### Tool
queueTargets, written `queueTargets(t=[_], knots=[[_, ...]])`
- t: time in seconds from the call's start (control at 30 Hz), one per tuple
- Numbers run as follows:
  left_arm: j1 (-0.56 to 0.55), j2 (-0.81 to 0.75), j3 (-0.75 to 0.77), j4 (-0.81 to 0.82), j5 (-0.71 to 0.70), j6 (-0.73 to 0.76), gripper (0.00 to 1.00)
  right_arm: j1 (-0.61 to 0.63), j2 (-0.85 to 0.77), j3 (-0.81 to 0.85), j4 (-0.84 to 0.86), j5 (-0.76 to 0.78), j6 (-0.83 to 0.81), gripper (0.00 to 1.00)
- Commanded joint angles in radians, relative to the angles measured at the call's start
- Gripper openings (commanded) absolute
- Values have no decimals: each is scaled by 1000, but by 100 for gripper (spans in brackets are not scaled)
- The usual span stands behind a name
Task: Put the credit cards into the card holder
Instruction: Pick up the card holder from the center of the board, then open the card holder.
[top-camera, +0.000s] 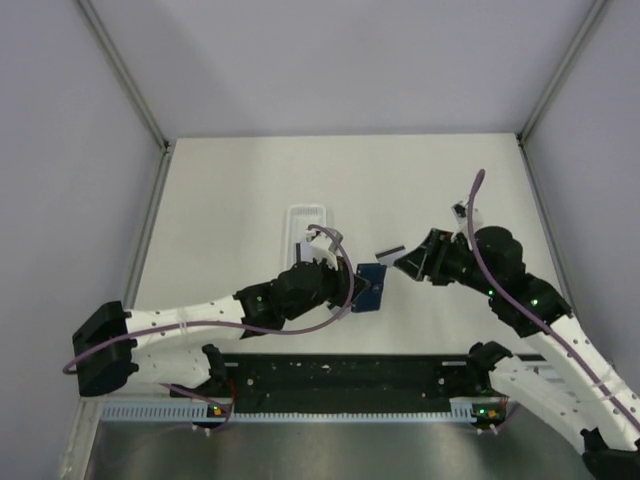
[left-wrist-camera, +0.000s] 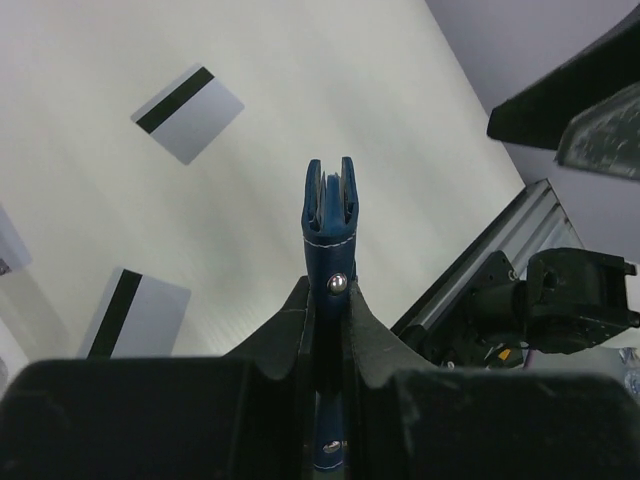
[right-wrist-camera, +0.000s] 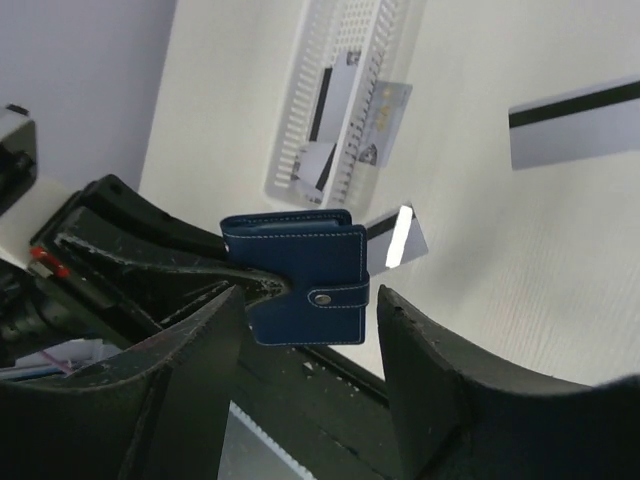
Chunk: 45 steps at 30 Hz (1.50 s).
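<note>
Several cards (left-wrist-camera: 188, 113) loose; left pincer (left-wrist-camera: 330, 300) clamps card holder (left-wrist-camera: 329, 215).

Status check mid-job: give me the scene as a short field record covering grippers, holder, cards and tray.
left gripper: shut on holder
holder: folded, held in the air between the arms
right gripper: open, empty, facing holder
loose cards: two lying flat outside tray, seen from left wrist
tray: a few cards inside
</note>
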Motion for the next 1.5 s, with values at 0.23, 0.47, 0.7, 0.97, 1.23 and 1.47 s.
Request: queueTargets(t=[0.23, 0.47, 0.7, 0.97, 1.23, 1.47], knots=[[-1, -78, -16, -54, -178, -117, 0, 284, 147, -58, 28, 313, 145, 53], [-1, -61, -11, -44, -162, -129, 0, 320, 181, -100, 147, 252, 151, 55], [-1, -36, 1, -18, -129, -120, 0, 333, 208, -109, 184, 239, 145, 56], [-1, -24, 10, 3, -113, -112, 0, 340, 245, -111, 200, 209, 146, 55], [-1, -10, 21, 22, -90, -102, 0, 346, 271, -124, 220, 190, 151, 54], [-1, -44, 12, 34, -92, -100, 0, 346, 308, -129, 190, 226, 158, 46]])
